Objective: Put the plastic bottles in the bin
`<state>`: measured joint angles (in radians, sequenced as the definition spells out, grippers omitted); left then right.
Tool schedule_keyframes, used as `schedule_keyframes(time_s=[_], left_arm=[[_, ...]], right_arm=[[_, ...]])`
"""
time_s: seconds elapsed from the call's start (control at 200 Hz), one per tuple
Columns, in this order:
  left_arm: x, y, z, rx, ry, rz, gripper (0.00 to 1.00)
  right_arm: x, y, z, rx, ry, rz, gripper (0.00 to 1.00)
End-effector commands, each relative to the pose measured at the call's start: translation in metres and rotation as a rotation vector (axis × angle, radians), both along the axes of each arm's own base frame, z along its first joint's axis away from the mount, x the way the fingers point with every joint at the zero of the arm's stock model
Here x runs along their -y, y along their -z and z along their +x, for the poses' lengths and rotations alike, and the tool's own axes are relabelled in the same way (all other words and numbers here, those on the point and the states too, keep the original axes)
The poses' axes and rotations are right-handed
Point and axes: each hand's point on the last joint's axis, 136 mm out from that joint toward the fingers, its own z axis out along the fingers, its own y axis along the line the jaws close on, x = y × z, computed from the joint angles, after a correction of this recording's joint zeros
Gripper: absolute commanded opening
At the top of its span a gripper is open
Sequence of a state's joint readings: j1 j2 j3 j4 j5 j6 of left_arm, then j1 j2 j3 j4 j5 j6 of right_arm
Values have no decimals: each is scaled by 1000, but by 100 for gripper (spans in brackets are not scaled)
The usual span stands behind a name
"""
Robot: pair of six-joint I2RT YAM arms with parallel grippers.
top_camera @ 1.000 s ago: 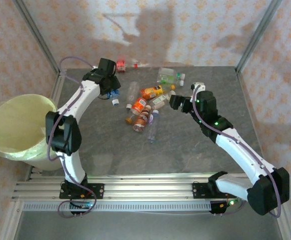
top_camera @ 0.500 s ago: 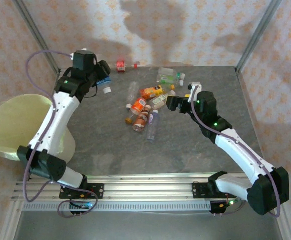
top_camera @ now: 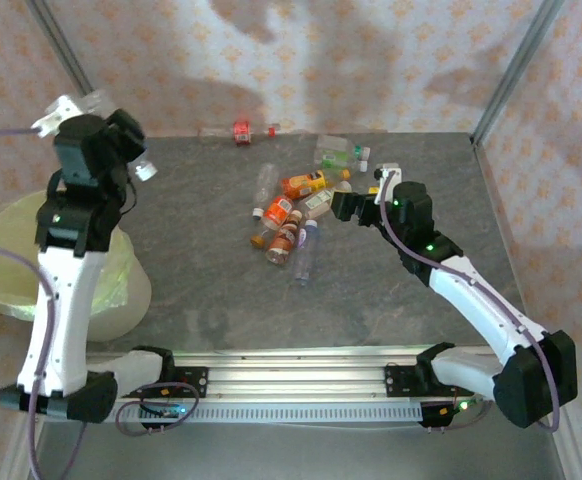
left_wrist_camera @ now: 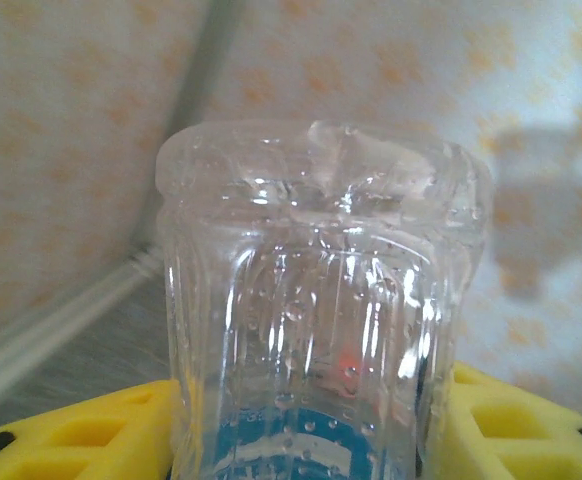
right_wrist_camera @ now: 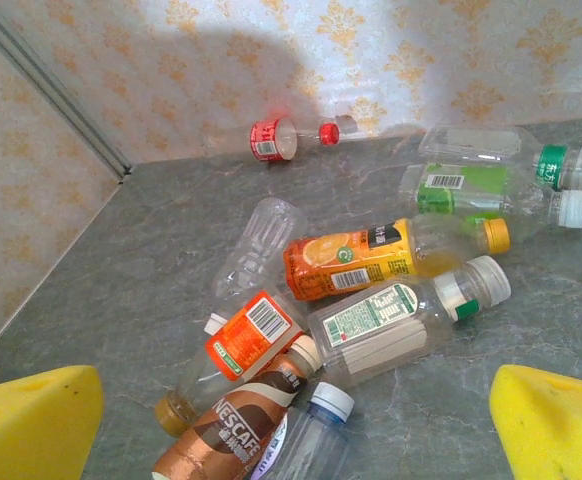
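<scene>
Now pinching a clear blue-labelled bottle [left_wrist_camera: 321, 300] in the left gripper [top_camera: 126, 140], holding it high near the bin [top_camera: 121, 300], seemingly for clearing its rim; spreading the right gripper [top_camera: 345, 205] wide above the pile [right_wrist_camera: 351, 300], readying a pick; counting nine plastic bottles [top_camera: 291, 215] lying on the table [top_camera: 211, 290], one aloft, one bin, cola bottle [right_wrist_camera: 271, 138] farthest.

The surface [right_wrist_camera: 161, 230] was grey with pale marbled veins, and the walls [right_wrist_camera: 221, 60] were cream with a repeating orange floral motif. The bin [top_camera: 1, 275] was a translucent yellow-green. The left fingers [left_wrist_camera: 71, 435] and right fingers [right_wrist_camera: 31, 420] were bright yellow. The clear bottle [left_wrist_camera: 321, 300] carried a blue band. Other bottles varied — a red-labelled bottle [right_wrist_camera: 271, 138] with a red cap, an orange-labelled bottle [right_wrist_camera: 351, 262], a green-labelled bottle [right_wrist_camera: 461, 188], a brown-labelled bottle [right_wrist_camera: 233, 428].
</scene>
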<state>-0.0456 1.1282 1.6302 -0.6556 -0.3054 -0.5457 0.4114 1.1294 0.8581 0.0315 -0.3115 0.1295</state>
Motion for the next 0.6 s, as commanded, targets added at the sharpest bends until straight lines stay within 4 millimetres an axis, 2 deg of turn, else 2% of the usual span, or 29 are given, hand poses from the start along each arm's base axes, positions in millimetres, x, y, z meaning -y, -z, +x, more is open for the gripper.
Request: schedule_keyframes(time_s=[0.0, 0.065, 0.275, 0.37, 0.475, 0.5, 0.596], left_arm=[[-54, 14, -41, -68, -266, 75, 54], [-75, 25, -56, -93, -344, 68, 54], [-119, 67, -79, -219, -480, 22, 49], [-129, 81, -89, -212, -532, -30, 43], [-137, 93, -111, -236, -633, -44, 43], [-139, 95, -117, -241, -656, -48, 42], [-141, 108, -135, -263, -722, -67, 42]], right_arm=[[-2, -13, 4, 37, -6, 11, 99], [-4, -13, 5, 36, -15, 13, 99], [-13, -15, 8, 16, -45, 42, 99], [-15, -18, 8, 18, -52, 52, 99], [-15, -18, 8, 18, -53, 52, 99], [-16, -10, 11, -3, -53, 45, 99], [-18, -9, 12, -4, -61, 43, 99]])
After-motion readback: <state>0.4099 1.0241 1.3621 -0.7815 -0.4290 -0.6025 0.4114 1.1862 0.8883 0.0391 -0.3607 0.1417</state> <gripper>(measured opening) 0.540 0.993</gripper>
